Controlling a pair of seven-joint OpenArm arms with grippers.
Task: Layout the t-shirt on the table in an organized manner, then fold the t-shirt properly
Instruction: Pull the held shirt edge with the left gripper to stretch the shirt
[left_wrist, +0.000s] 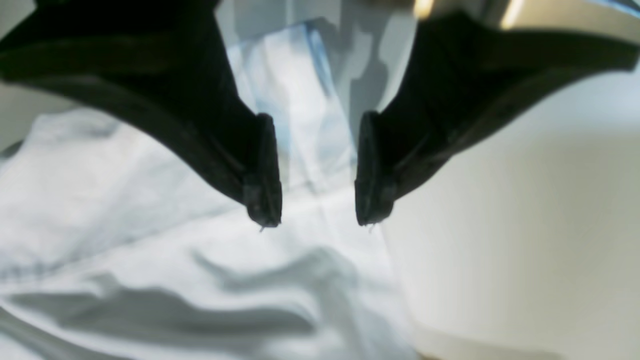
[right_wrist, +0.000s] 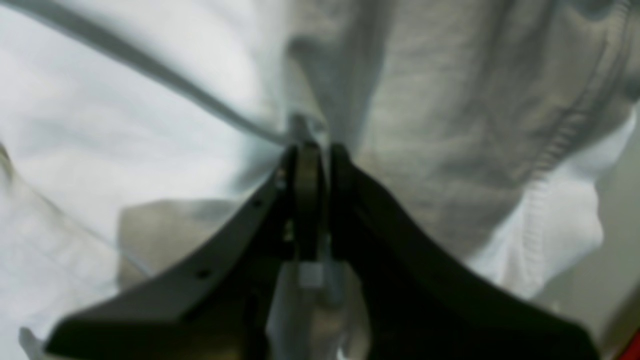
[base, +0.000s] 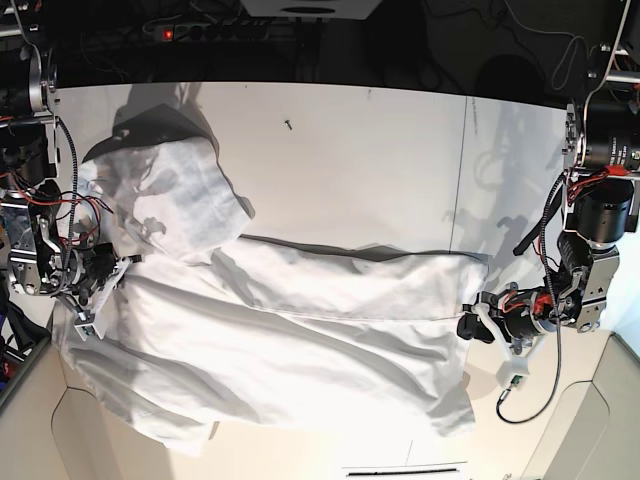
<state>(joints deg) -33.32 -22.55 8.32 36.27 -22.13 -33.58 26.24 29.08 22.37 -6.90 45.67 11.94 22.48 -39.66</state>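
The t-shirt (base: 290, 330) lies spread across the lower half of the base view, reaching from the left edge to right of centre, with one portion turned up toward the upper left. It is creased and its outline is ragged — laid out, in my judgement, but not yet squared for folding. The table (base: 380, 160) shows bare across the upper middle and right of that view, crossed by a thin dark seam.

The right gripper (right_wrist: 314, 150) sits at the left edge of the base view, on the cloth's margin. Its wrist view shows the jaws pinched together on a gathered ridge of fabric, so it is holding the shirt. That grip probably anchors one side so the cloth can be drawn taut.

The left gripper (left_wrist: 317, 215) stands at the shirt's right edge, lower right of the base view. Its jaws are spread apart with nothing between them, poised over the boundary where cloth meets bare tabletop — likely lined up to take that edge.

Both arms come down from above at opposite sides, the grippers pointing steeply down at the table.
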